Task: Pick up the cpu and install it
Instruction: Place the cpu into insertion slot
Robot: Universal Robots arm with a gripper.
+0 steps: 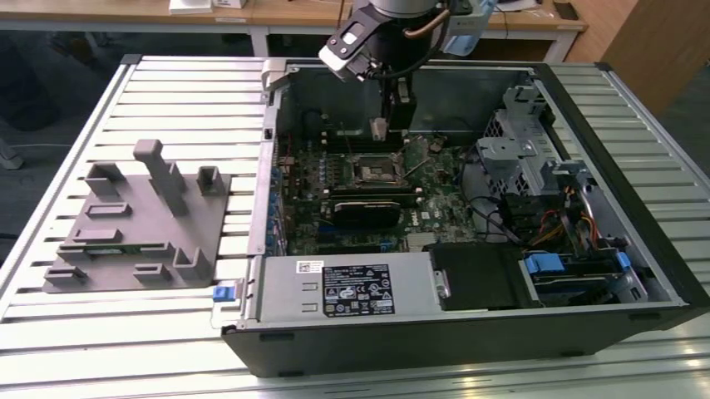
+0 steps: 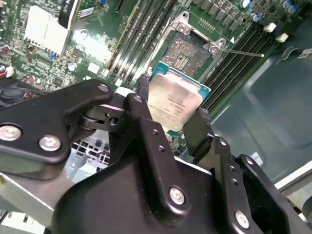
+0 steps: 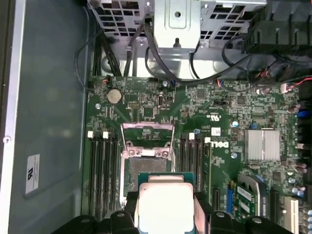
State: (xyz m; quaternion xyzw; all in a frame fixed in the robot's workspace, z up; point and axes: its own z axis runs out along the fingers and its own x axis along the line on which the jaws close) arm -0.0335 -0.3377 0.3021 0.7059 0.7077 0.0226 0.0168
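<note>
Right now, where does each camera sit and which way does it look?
Exterior view: off the arm, above, looking down on the open case; shows the arm and gripper.
First wrist view: on the arm, facing straight down at the board; fingers show.
Second wrist view: on the arm, slanting along the fingers.
Both wrist views share the held cpu and open socket.

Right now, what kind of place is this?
Probably a robotics lab or workshop bench for computer assembly: an open computer case lies on a slatted metal table, a grey fixture sits beside it, and the gripper holds the cpu above the motherboard.
</note>
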